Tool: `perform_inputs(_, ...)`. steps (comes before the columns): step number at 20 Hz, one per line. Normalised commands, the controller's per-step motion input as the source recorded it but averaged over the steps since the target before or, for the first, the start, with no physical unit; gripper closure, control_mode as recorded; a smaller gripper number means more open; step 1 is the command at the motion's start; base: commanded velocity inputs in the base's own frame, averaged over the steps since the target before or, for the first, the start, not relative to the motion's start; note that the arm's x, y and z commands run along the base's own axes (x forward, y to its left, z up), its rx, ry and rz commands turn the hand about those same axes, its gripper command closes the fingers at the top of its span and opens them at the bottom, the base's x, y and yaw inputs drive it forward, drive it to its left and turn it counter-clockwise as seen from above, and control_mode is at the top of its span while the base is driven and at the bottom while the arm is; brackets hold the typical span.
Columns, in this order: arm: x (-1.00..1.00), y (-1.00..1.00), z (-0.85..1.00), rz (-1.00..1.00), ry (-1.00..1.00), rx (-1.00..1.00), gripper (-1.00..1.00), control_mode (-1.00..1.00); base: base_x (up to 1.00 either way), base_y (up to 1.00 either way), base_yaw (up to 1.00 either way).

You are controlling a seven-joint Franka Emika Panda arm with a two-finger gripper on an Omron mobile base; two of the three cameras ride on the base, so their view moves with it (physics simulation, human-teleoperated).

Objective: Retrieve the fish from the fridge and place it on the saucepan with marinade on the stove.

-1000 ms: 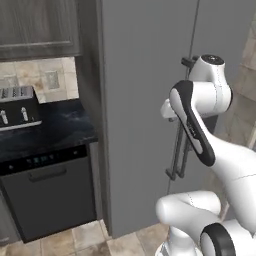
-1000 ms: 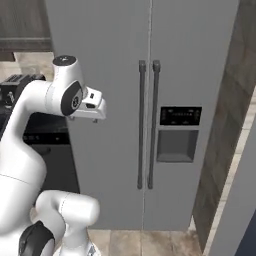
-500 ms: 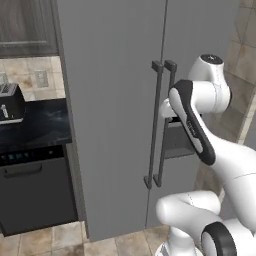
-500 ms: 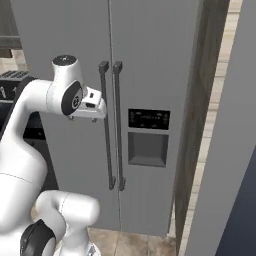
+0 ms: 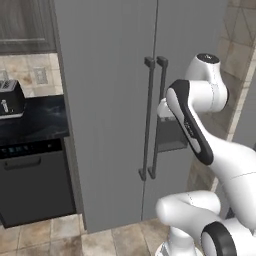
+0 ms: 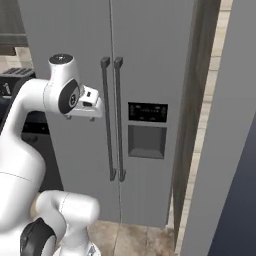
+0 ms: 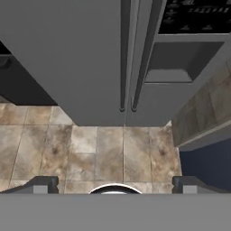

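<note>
The fridge [image 5: 110, 100] stands straight ahead with both grey doors closed, its two dark bar handles [image 6: 112, 120] side by side at the centre seam. My gripper [image 7: 115, 185] is open, with nothing between its fingertips [image 7: 45, 182], and looks down over the floor at the base of the fridge [image 7: 67, 54]. In the right base view the gripper [image 6: 80, 115] hangs just left of the handles, short of the door. The fish is hidden. The saucepan, the marinade and the stove are out of view.
A water dispenser [image 6: 146, 140] is set in the fridge's right door. To the left are a dark counter [image 5: 35, 120] with a toaster [image 5: 10, 97] and a black appliance front [image 5: 30, 175] below. A tall grey panel [image 6: 220, 150] stands close on the right. Tiled floor [image 7: 90, 149] lies below.
The whole picture has slid left in both base views, so the base has driven right along the fridge. The arm keeps its pose and the gripper stays open.
</note>
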Motion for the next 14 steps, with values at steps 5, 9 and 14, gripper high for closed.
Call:
perform_inputs(5, 0.00, 0.00, 0.00, 0.00, 0.00, 0.00, -1.00, 1.00, -0.05, -0.06, 0.00)
perform_inputs(9, 0.00, 0.00, 0.00, 0.00, 0.00, 0.00, -1.00, 1.00, 0.02, -0.41, 0.01)
perform_inputs(14, 0.00, 0.00, 0.00, 0.00, 0.00, 0.00, -1.00, 1.00, 0.00, -0.44, 0.00)
